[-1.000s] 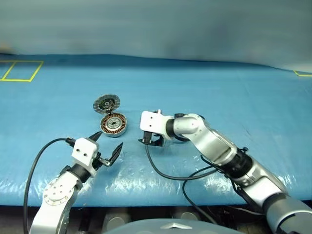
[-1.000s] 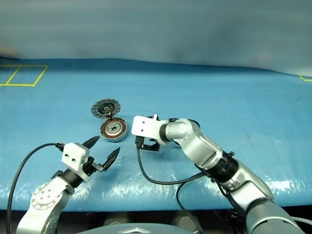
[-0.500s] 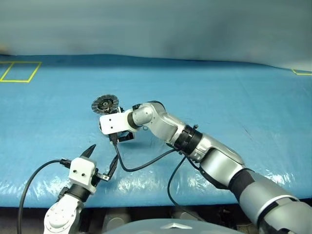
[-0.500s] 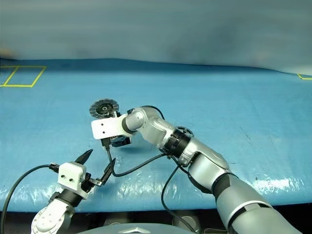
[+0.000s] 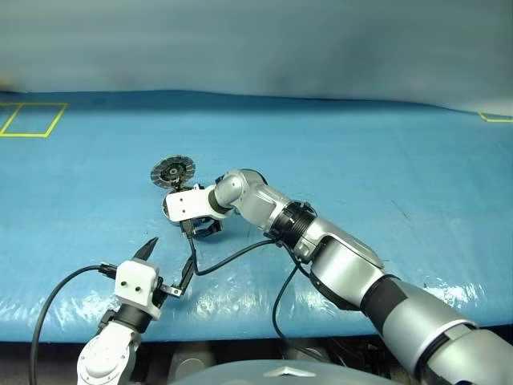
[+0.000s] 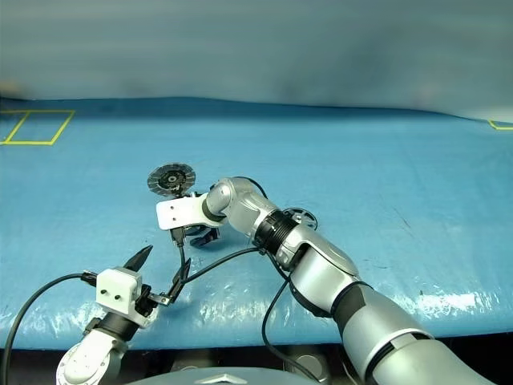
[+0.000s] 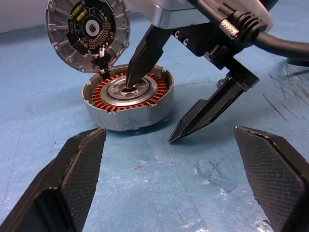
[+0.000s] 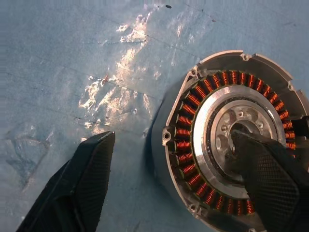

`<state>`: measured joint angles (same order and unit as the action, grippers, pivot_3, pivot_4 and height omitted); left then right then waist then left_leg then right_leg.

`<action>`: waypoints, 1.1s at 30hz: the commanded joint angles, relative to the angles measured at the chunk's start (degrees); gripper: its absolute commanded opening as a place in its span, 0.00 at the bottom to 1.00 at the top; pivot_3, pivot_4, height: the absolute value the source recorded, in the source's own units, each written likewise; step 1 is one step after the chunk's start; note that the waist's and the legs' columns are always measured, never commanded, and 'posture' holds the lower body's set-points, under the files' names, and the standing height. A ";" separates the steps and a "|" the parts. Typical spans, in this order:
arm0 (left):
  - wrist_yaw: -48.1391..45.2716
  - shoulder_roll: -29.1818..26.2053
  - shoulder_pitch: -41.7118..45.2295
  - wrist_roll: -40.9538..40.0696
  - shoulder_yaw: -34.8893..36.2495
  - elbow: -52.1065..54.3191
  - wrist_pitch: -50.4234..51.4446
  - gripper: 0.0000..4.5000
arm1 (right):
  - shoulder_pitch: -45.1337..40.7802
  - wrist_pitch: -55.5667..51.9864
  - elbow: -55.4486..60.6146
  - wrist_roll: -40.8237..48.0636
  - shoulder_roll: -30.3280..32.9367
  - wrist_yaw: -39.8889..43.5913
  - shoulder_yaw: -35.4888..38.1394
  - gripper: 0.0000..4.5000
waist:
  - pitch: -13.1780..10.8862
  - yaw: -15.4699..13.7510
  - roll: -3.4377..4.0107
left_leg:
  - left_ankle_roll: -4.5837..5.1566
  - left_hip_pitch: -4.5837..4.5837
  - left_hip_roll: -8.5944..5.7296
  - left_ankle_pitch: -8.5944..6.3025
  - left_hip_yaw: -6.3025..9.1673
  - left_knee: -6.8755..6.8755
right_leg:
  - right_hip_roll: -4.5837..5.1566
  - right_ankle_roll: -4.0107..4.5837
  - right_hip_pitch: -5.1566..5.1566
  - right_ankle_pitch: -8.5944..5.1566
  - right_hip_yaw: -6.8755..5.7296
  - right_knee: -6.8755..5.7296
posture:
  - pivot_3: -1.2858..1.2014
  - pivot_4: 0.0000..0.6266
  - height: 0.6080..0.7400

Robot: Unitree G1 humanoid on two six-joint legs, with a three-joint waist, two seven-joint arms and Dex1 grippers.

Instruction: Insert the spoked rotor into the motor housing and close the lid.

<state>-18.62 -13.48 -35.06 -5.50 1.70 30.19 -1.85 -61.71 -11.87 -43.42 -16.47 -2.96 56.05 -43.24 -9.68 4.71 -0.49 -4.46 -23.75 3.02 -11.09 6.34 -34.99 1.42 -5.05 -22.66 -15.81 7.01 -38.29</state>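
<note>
Left gripper hovers nearest over the counter, fingers spread, empty. Right gripper straddles the motor housing wall, fingers apart, one tip in the hub; closing may skid or tip the housing toward the lid touching it behind. Spoked rotor lies beside the right arm, which could sweep it.

The right hand now straddles the motor housing, one finger in its hub; the left hand sits nearer the worktop's front edge.
</note>
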 commanded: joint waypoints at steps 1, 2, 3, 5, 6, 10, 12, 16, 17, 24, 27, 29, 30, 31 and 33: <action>0.22 0.13 -0.28 -0.70 0.65 0.44 -1.29 1.00 | 2.83 -1.63 -1.34 -1.65 1.46 4.49 -1.23 0.66 | 0.03 -0.13 0.00 | 0.00 0.01 0.00 0.00 0.00 -0.01 | 0.00 0.00 0.01 0.00 0.00 0.01 | 0.52 0.24 1.00; 0.17 0.06 -0.30 -0.76 0.70 0.42 -1.23 1.00 | 3.32 -1.94 -0.84 -1.93 1.65 4.76 -1.14 0.58 | 0.05 -0.13 0.01 | 0.00 0.04 -0.01 0.00 0.00 -0.01 | 0.01 0.00 0.04 0.00 0.00 0.02 | 0.52 0.24 1.00; 0.08 -0.08 -0.24 -0.74 0.75 0.40 -1.14 1.00 | 3.76 -2.42 -0.34 -2.11 1.77 4.86 -0.89 0.51 | 0.08 -0.11 0.04 | -0.01 0.06 -0.01 -0.01 0.00 -0.01 | 0.02 0.00 0.06 0.00 0.00 0.02 | 0.52 0.24 1.00; 0.03 -0.33 -0.02 -0.63 1.04 0.28 -1.24 1.00 | 4.78 -3.73 1.25 -2.18 2.10 5.75 -0.26 0.43 | 0.18 -0.05 0.19 | -0.01 0.09 0.00 -0.01 0.00 0.01 | 0.01 0.00 0.07 0.00 0.00 0.02 | 0.52 0.24 1.00; -0.09 -0.53 0.35 -1.02 1.62 0.19 -1.17 1.00 | 5.81 -4.52 3.39 -2.22 2.72 6.82 -0.45 0.43 | 0.24 -0.06 0.26 | -0.01 0.09 -0.01 -0.01 0.00 0.01 | 0.01 0.00 0.06 0.00 0.00 0.02 | 0.52 0.24 1.00; -0.55 -1.11 1.37 -1.96 2.89 0.06 -0.83 1.00 | 8.98 -7.13 10.84 -2.86 4.86 9.33 -1.51 0.42 | 0.39 -0.23 0.37 | -0.01 0.09 -0.01 -0.01 0.00 0.01 | 0.01 -0.01 0.08 -0.01 0.00 0.03 | 0.52 0.24 1.00; -0.97 -1.66 1.96 -2.50 3.47 0.16 -0.42 1.00 | 11.51 -10.45 16.95 -2.66 6.27 10.63 -1.71 0.42 | 0.41 -0.26 0.39 | -0.01 0.09 -0.01 -0.01 0.00 0.02 | 0.01 -0.02 0.08 -0.01 0.00 0.04 | 0.52 0.24 1.00; -1.25 -2.33 2.77 -2.90 3.95 0.08 -0.01 1.00 | 15.23 -16.38 25.68 -3.15 8.98 11.45 -1.64 0.42 | 0.45 -0.26 0.38 | -0.01 0.09 -0.01 -0.02 0.01 0.02 | 0.01 -0.02 0.09 -0.01 0.00 0.06 | 0.52 0.24 1.00; -1.38 -2.49 2.87 -2.86 3.97 0.05 -0.08 1.00 | 16.15 -18.12 27.63 -3.43 9.70 11.22 -1.58 0.42 | 0.46 -0.30 0.38 | -0.02 0.09 -0.01 -0.02 0.01 0.02 | 0.01 -0.02 0.09 -0.01 0.00 0.06 | 0.52 0.24 1.00; -1.79 -3.35 3.17 -0.79 2.91 0.39 -1.25 1.00 | 19.36 -23.21 35.77 -3.69 14.45 11.11 -2.05 0.42 | 0.50 -0.74 0.31 | -0.02 0.09 -0.04 -0.02 0.01 -0.06 | 0.04 -0.03 0.13 -0.01 0.00 0.07 | 0.52 0.24 1.00; -3.27 -4.31 3.18 -0.49 1.35 1.27 -0.99 1.00 | 20.31 -26.14 38.59 -3.31 15.27 10.33 -1.44 0.42 | 0.51 -0.90 0.29 | -0.02 0.09 -0.04 -0.02 0.01 -0.06 | 0.05 -0.03 0.14 -0.01 0.00 0.09 | 0.52 0.24 1.00; -4.60 -5.15 3.21 -0.97 0.40 1.78 -0.70 1.00 | 20.66 -27.32 40.31 -3.06 15.72 10.17 -1.49 0.42 | 0.51 -0.92 0.29 | -0.02 0.09 -0.04 -0.02 0.00 -0.06 | 0.05 -0.03 0.14 -0.01 0.00 0.10 | 0.52 0.24 1.00; -5.18 -5.52 3.21 -1.34 0.01 1.86 -0.56 1.00 | 20.76 -27.81 40.92 -2.90 15.82 10.05 -1.53 0.42 | 0.51 -0.90 0.29 | -0.02 0.09 -0.04 -0.02 0.01 -0.06 | 0.05 -0.03 0.14 -0.01 0.00 0.10 | 0.52 0.24 1.00; -5.85 -5.91 3.18 -1.73 -0.49 1.99 -0.26 1.00 | 20.85 -28.36 41.50 -2.74 15.82 9.83 -1.50 0.42 | 0.51 -0.89 0.29 | -0.02 0.09 -0.04 -0.02 0.01 -0.05 | 0.05 -0.03 0.13 -0.01 0.00 0.11 | 0.52 0.24 1.00; -7.60 -6.95 2.95 -2.27 -1.60 2.09 0.07 1.00 | 20.92 -29.70 42.20 -2.52 15.35 8.90 -1.09 0.42 | 0.51 -0.86 0.29 | -0.02 0.08 -0.04 -0.02 0.01 -0.04 | 0.05 -0.03 0.12 -0.01 0.00 0.10 | 0.52 0.24 1.00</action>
<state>-24.91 -19.62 -31.85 -7.03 0.68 29.54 -1.56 -42.33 -38.59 0.15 -19.26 11.34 64.55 -43.23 -9.17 3.84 -0.20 -4.47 -23.67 2.99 -11.11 6.35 -35.03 1.47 -5.08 -22.55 -15.82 7.01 -38.18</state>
